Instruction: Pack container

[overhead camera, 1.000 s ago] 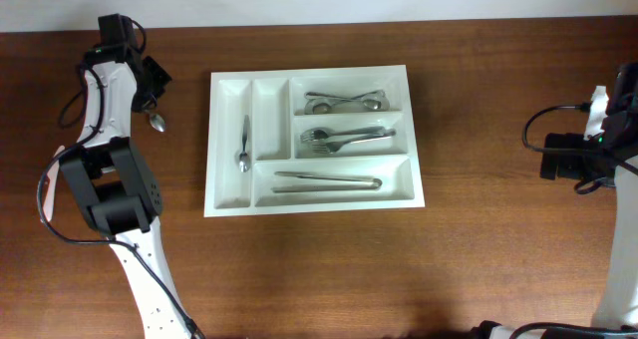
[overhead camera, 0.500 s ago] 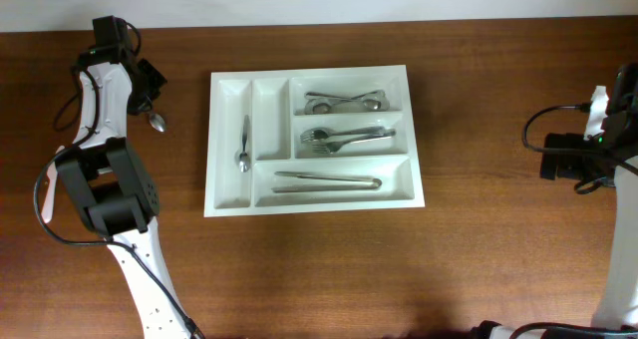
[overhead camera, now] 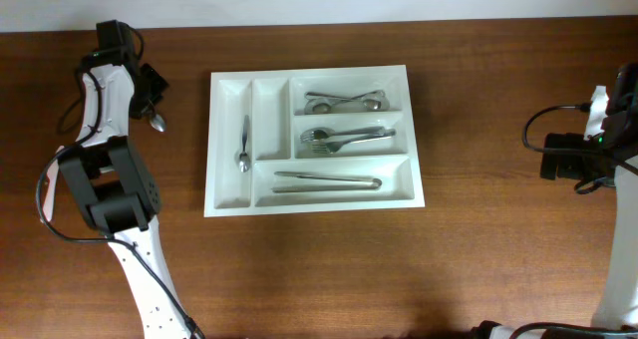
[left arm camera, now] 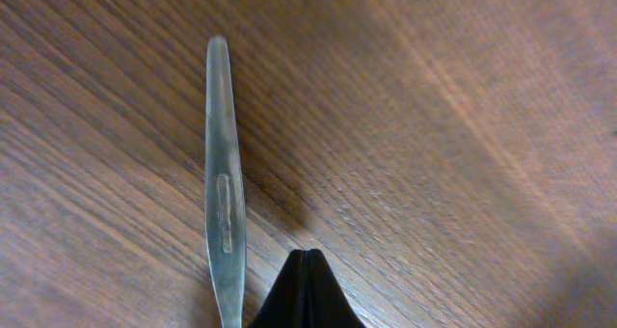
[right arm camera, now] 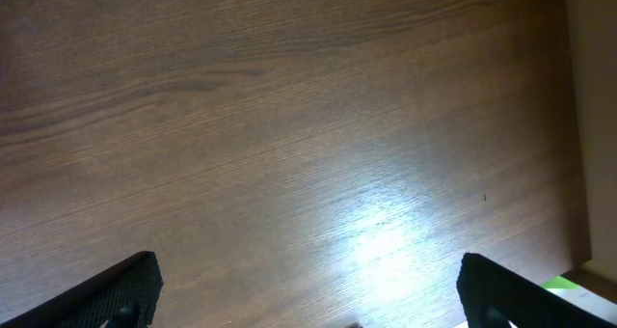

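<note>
Over at the far left, the left gripper [left arm camera: 304, 287] is sitting with its jaws pressed together on nothing, a loose spoon [left arm camera: 223, 193] lying just beside them. Mid-table, the container [overhead camera: 269, 120] is lying flat, holding cutlery [overhead camera: 344, 137]. Far right, the right gripper [right arm camera: 308, 301] is hovering spread wide, empty.

light: bright, even | glare: sheen on table [right arm camera: 386, 241] | focus: wrist views soft
</note>
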